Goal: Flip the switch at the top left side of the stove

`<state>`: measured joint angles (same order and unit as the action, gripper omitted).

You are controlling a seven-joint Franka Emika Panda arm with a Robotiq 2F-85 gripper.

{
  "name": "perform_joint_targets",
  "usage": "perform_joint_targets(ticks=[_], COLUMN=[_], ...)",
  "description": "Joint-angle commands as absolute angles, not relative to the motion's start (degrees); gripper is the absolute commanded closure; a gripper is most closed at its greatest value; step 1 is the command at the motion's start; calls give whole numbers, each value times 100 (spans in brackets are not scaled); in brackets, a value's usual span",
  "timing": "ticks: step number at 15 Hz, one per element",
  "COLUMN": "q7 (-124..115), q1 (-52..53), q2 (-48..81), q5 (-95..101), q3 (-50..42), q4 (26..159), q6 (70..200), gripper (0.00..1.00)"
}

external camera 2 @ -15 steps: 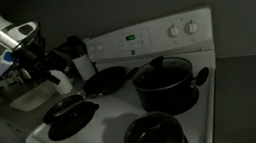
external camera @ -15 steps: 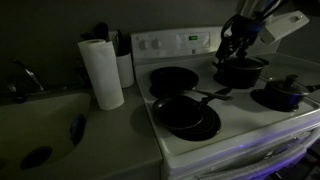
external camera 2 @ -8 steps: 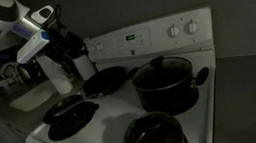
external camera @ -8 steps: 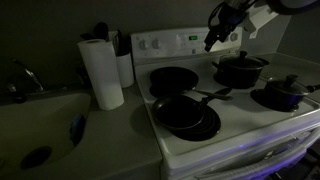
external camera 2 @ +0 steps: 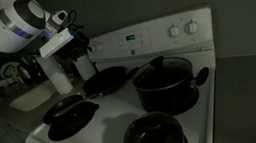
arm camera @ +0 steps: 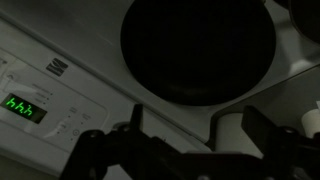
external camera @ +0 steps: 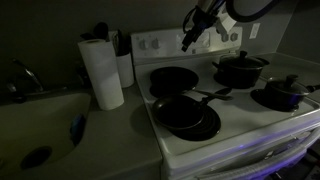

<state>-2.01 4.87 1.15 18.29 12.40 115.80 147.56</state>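
The white stove [external camera: 225, 135] with its raised back panel [external camera: 160, 42] shows in both exterior views, the second being [external camera 2: 105, 125]. The room is dark. The green display glows in an exterior view [external camera 2: 130, 38] and in the wrist view [arm camera: 22, 107]. Small round knobs sit at the panel's left end [external camera: 146, 43], faint in the dark. My gripper [external camera: 189, 38] hovers in front of the panel's middle, above the back left burner, touching nothing. It also shows in the other exterior view [external camera 2: 69, 44]. In the wrist view its fingers [arm camera: 200, 135] stand apart and empty.
A black pan [external camera: 174, 79] sits on the back left burner, below the gripper. Another pan [external camera: 185, 115] and two pots [external camera: 241, 70] [external camera: 279, 95] fill the other burners. A paper towel roll [external camera: 101, 72] and a utensil holder [external camera: 122, 62] stand left of the stove, beside a sink [external camera: 40, 125].
My gripper has moved toward the back panel, now in front of the display area.
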Motion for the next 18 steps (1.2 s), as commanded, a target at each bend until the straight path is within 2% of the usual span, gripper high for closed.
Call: perform_joint_targets(ticks=[1, 7, 14, 15, 16, 18], q7=[-158, 673, 3340, 3594, 3774, 4452], q1=[645, 805, 1003, 1040, 1109, 986], q2=[147, 605, 2001, 2214, 2439, 2918], q5=[1804, 1906, 1204, 1195, 1257, 1173], q3=[1087, 1136, 1399, 1459, 1497, 1476], q4=[11543, 10925, 8679, 8340, 8005, 7343], q6=[14756, 14728, 13777, 13631, 13503, 13318], gripper=[0, 0, 0, 25, 28, 42])
